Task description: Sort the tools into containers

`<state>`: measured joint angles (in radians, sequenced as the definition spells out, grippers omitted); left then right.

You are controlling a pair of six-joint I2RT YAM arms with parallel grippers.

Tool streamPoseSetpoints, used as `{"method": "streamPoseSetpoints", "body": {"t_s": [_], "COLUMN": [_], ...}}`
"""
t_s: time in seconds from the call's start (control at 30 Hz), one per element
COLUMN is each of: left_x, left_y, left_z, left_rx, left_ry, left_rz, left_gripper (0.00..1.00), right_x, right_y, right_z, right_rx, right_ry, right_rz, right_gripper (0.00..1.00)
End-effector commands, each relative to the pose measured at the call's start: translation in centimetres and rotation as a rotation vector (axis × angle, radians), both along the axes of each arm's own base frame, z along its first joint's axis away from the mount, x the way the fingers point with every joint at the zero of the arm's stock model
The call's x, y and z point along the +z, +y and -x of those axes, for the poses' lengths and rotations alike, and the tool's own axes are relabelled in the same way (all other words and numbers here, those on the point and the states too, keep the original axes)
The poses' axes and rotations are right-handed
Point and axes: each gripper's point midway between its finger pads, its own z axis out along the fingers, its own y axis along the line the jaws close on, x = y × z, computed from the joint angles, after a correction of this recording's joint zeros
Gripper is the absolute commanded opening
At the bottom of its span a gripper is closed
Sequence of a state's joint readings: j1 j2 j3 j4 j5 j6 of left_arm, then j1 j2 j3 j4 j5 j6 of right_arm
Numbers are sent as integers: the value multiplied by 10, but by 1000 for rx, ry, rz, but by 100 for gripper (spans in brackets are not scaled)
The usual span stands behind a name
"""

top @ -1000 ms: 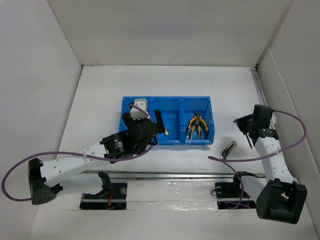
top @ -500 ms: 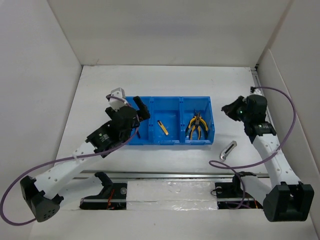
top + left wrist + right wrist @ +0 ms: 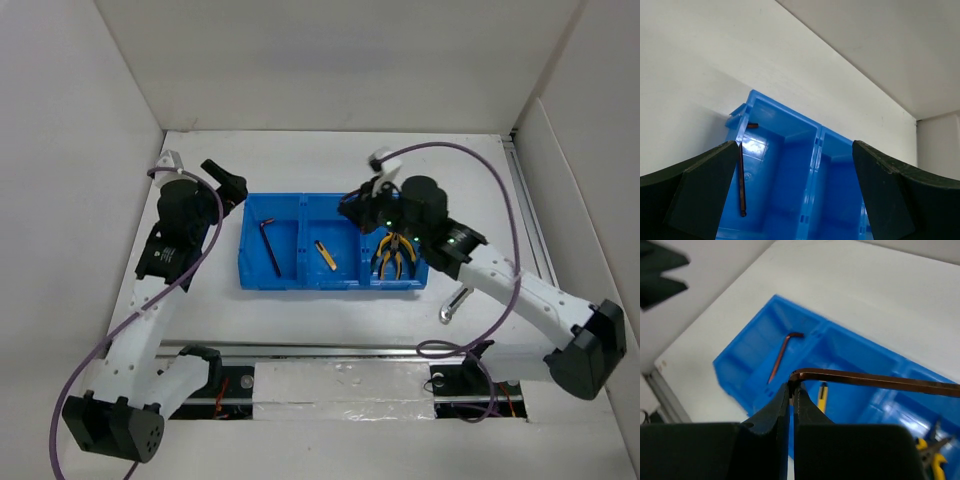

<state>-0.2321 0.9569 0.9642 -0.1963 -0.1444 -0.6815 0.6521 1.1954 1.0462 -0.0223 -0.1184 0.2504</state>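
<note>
Starting from above: pulling the left gripper [image 3: 225,182] clear of the blue tray [image 3: 300,284] and parking it just off the tray's far-left corner, spread wide and carrying nothing, after hovering high over the tray's left compartment a second ago. Leaving behind a yellow-and-black stick tool [image 3: 324,256] in the middle compartment and a resting hex key [image 3: 270,245] in the left one, plus yellow pliers [image 3: 393,255] in the right. Meanwhile swinging the right gripper [image 3: 350,207] in from well right of the tray to above its far rim, near the wall between middle and right compartments, clamped tight. Ignoring, for now, the silver metal piece [image 3: 457,302] lying on the table just off the tray's near-right corner. Switching to the left wrist: looking down between two broad fingers [image 3: 695,200] set far apart, with nothing between them but the tray [image 3: 790,145] below and the resting hex key [image 3: 742,180] along the left compartment's floor. Over to the right wrist: pinching a carried hex key [image 3: 875,381] right at its bend, with the long leg sticking out sideways above the tray [image 3: 755,347], and catching the resting hex key [image 3: 781,354] in the compartment beyond. Reading this as a change of turns: one drop finished, the next delivery arriving, probably heading for the left compartment to join its twin and leaving only the silver metal piece unsorted.
</note>
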Motion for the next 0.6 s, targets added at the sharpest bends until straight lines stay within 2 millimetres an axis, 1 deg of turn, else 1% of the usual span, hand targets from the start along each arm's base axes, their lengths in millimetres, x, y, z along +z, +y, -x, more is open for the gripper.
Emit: {"method": "streamPoseSetpoints", "body": {"t_s": [0.0,0.03,0.07,0.1,0.13,0.17,0.2,0.23,0.27,0.3,0.37,0.4,0.43,0.5,0.53,0.57], "left_x": [56,62,67,68,71,70,69,67,61,59,55,54,56,54,59,56], "left_y": [-14,-10,-9,-9,-3,-2,-1,-1,-1,-1,0,2,6,9,14,15], "left_z": [14,16,19,20,21,21,22,22,22,22,23,23,26,28,33,34], "left_rx": [-131,-114,-113,-115,-83,-80,-77,-74,-72,-69,-58,-46,-23,-1,21,32], "left_ry": [-166,-173,-174,-173,-182,-172,-172,-167,-153,-148,-143,-140,-152,-157,-183,-189], "left_rz": [68,60,58,51,41,38,39,44,48,53,62,65,65,79,88,101], "left_gripper": [96,96,96,96,96,96,96,96,96,96,96,96,96,96,97,97], "right_x": [30,31,24,21,17,18,7,3,-1,-9,-15,-21,-29,-35,-48,-55], "right_y": [54,69,84,93,101,115,127,135,148,155,165,171,176,185,191,196], "right_z": [11,20,24,28,33,45,52,59,73,77,86,94,95,99,95,98], "right_rx": [155,215,271,303,337,389,436,464,506,523,552,577,583,587,589,608], "right_ry": [-204,-227,-230,-234,-239,-280,-279,-294,-329,-336,-379,-387,-390,-416,-405,-403], "right_rz": [65,75,68,67,73,86,108,124,144,160,174,183,199,214,234,261], "right_gripper": [0,0,0,0,0,0,0,0,0,0,0,0,0,0,0,0]}}
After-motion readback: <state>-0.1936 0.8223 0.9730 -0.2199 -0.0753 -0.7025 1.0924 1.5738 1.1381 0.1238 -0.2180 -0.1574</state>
